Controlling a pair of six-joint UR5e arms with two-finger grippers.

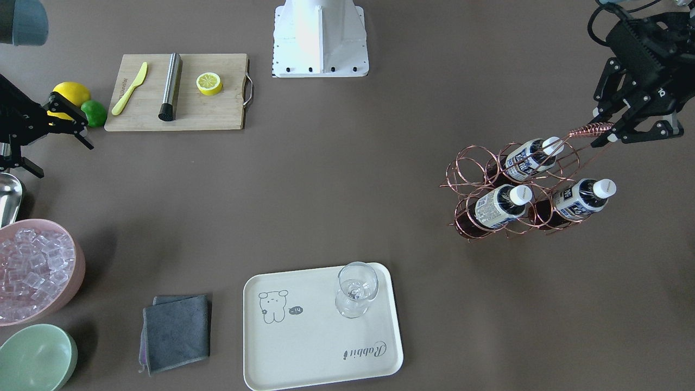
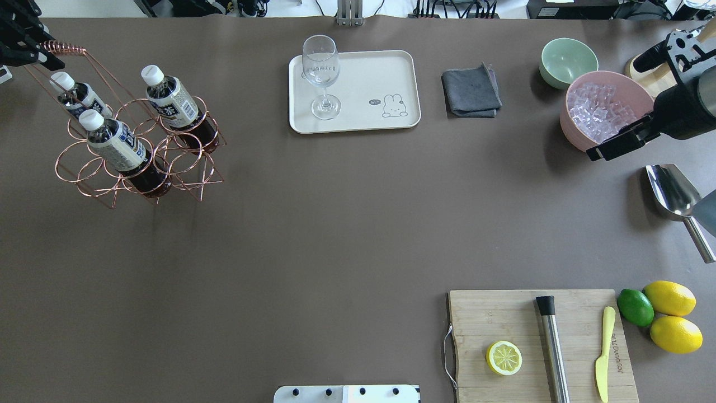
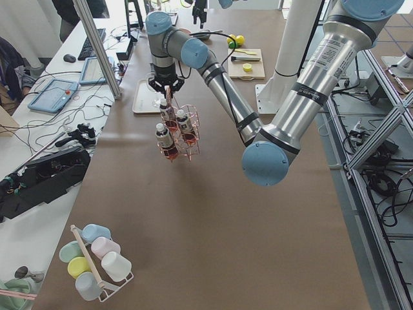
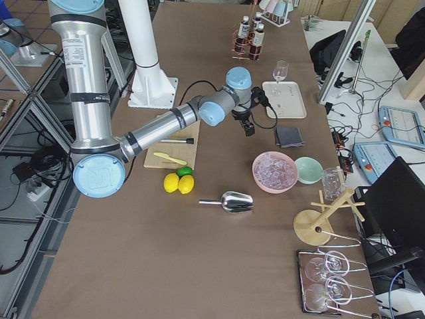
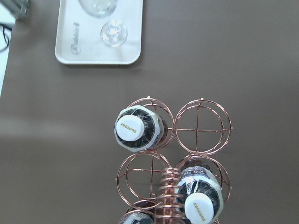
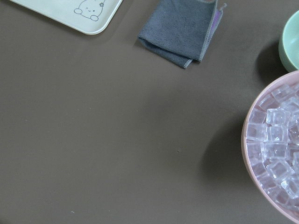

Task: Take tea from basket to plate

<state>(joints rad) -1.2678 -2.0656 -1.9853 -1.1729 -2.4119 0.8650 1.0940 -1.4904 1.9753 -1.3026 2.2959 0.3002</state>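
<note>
Clamps the left end effector [image 1: 605, 129] on the basket [image 1: 478, 179] at its coiled handle [image 1: 589, 130], three tea bottles [image 1: 524, 160] just beneath. The right end effector is open and empty, near lemons [image 1: 70, 92].

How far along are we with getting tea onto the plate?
Done: nothing yet; all three tea bottles stand in the basket, and the plate holds only a glass. In hand: the left gripper is clamped on the basket's coiled handle. Left: pull one bottle out and set it on the plate.
</note>
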